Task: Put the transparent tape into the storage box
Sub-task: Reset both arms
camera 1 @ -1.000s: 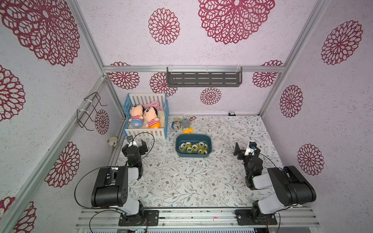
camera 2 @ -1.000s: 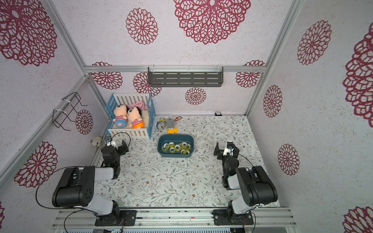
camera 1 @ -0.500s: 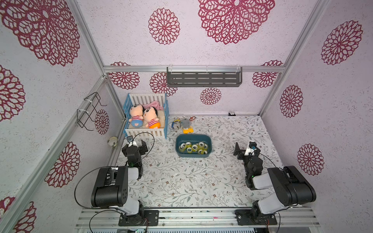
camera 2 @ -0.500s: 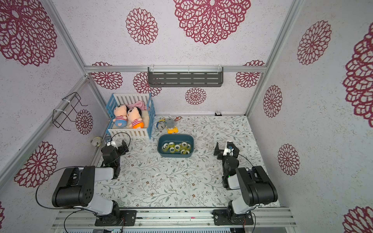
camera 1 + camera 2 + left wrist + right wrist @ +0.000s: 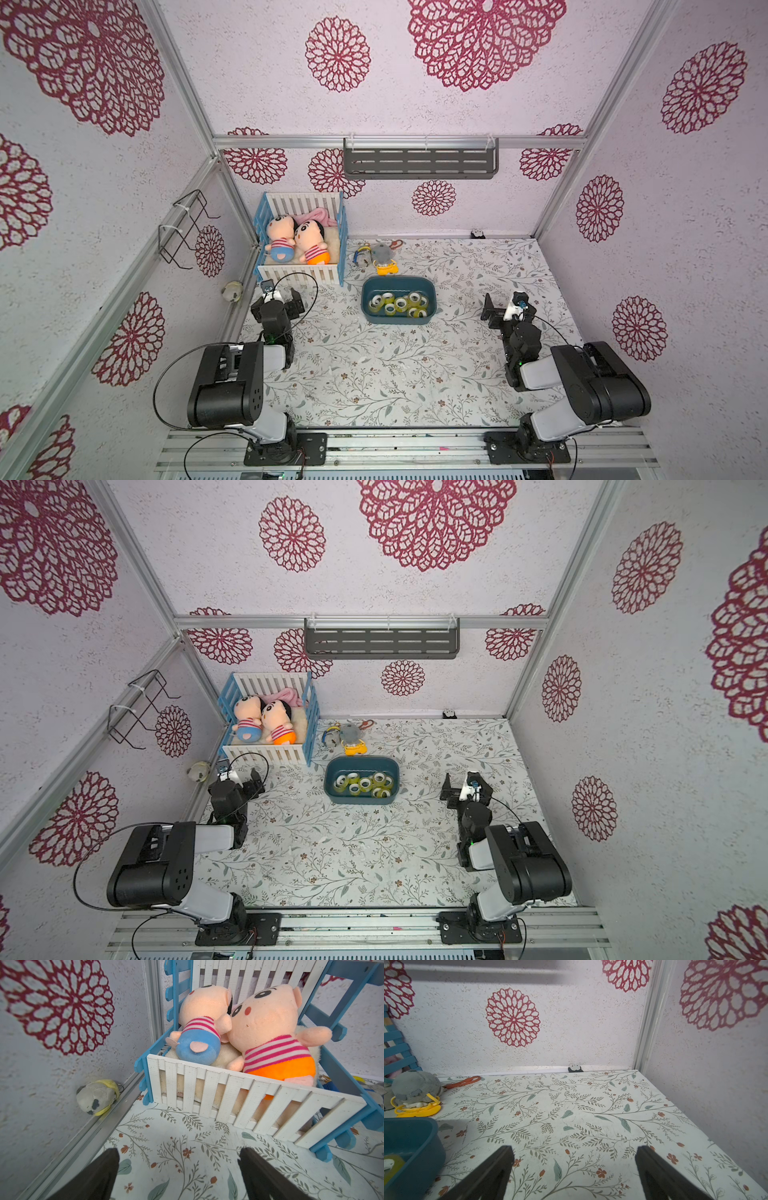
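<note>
Gaping wide with nothing between its jaws, the right gripper [image 5: 574, 1148] hangs over the floral table [image 5: 374, 374]. The left gripper [image 5: 178, 1149] is equally spread and empty in front of the toy crib [image 5: 249, 1093]. Between the two arms, well apart from each, sits the storage box [image 5: 399, 321]. The transparent tape [image 5: 401, 304] lies inside it as a crowded cluster of yellowish rolls. No roll shows anywhere on the table outside the box, so the task looks finished, with nothing evidently left to move. Counted: one box; roughly eight rolls, though they overlap too much to be sure; two grippers; two striped plush dolls [image 5: 311, 243] in the crib; one grey plush toy [image 5: 382, 254] just behind the box.
</note>
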Action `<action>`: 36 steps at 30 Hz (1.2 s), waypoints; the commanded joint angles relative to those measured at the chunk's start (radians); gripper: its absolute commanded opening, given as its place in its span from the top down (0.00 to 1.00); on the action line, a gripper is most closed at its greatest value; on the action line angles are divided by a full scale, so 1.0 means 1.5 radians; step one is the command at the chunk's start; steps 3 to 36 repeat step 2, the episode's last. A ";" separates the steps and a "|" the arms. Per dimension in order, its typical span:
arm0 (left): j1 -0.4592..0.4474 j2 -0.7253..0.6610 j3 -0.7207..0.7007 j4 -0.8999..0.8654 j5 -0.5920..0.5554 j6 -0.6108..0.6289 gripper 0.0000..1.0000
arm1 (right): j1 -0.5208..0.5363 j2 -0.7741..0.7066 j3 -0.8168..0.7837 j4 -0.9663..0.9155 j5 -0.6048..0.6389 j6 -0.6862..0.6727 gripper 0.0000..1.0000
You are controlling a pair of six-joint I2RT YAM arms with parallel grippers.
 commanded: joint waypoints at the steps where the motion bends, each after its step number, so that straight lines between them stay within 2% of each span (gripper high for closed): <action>1: 0.006 0.000 0.006 -0.003 0.006 0.000 0.03 | -0.003 -0.003 0.005 0.025 -0.008 0.000 0.01; 36: 0.005 0.000 0.006 -0.004 0.006 0.000 0.03 | -0.004 -0.003 0.004 0.026 -0.007 0.000 0.01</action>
